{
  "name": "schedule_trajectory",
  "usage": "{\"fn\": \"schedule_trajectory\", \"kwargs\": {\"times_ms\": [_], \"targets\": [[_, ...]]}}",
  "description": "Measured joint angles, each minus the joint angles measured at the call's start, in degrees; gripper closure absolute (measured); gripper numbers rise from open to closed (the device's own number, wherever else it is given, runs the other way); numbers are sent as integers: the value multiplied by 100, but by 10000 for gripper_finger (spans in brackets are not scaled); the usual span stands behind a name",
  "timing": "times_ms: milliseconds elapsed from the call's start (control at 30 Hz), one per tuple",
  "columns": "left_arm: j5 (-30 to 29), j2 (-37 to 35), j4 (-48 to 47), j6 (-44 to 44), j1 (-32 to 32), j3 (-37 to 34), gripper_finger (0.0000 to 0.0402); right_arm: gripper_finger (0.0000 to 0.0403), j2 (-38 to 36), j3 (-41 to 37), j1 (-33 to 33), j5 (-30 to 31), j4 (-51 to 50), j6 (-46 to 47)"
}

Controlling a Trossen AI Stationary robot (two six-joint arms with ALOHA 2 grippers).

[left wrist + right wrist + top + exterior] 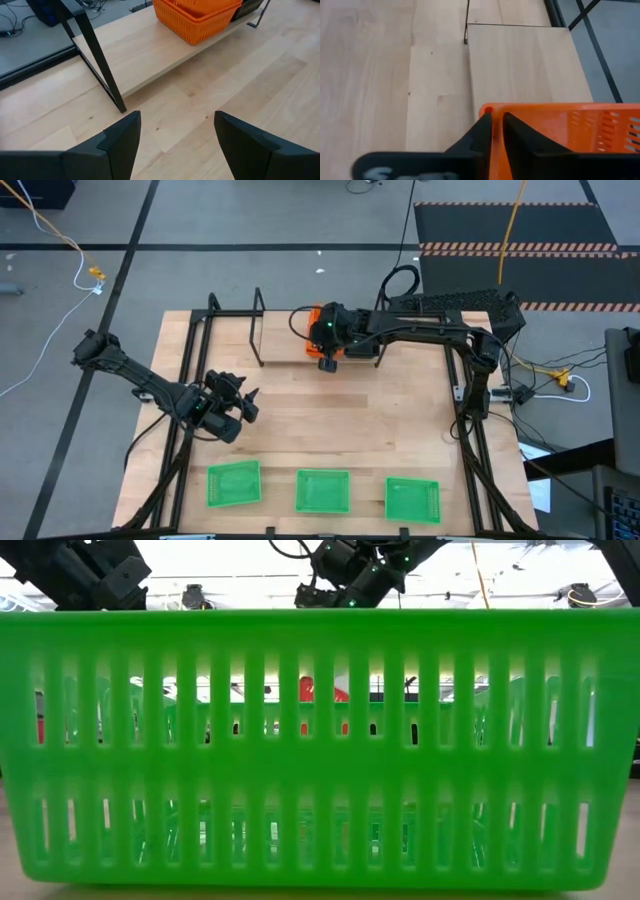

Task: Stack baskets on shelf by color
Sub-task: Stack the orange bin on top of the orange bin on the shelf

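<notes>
Three green baskets (322,491) sit in a row along the near edge of the table (380,420), side by side with gaps between them. One of them fills almost all of the low view.

A little farther in, the left gripper (243,406) hangs over bare wood. Its fingers (120,142) are wide apart and hold nothing. The green baskets lie behind it, toward the near edge, and it is much nearer to them than the other arm is.

At the far side is the shelf (258,330) with its wooden board. An orange basket (560,125) sits there, and a black basket shows just beside it in the left wrist view. The right gripper (497,127) has its fingers pinched on the orange basket's rim, one finger inside and one outside.

I think the orange pile is nearly done. The green ones come next, and the left arm must turn back toward them.
</notes>
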Motion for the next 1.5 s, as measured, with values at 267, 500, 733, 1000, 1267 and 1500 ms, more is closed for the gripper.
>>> {"fn": "schedule_trajectory", "kwargs": {"times_ms": [267,500,733,1000,1267,1500], "targets": [[-1,0,0,16,0,0,147,279,-1,0,-2,22,204,129],[0,0,0,18,0,0,147,286,-33,4,-13,583,-246,92],[0,0,0,10,0,0,147,317,-33,4,13,306,-217,2],[0,-2,0,-8,0,0,147,330,-31,-444,8,334,165,14],[0,-2,2,-23,0,0,147,385,-31,-586,7,614,251,-6],[0,-2,4,-49,0,0,147,398,-70,-540,13,627,262,-90]]}}
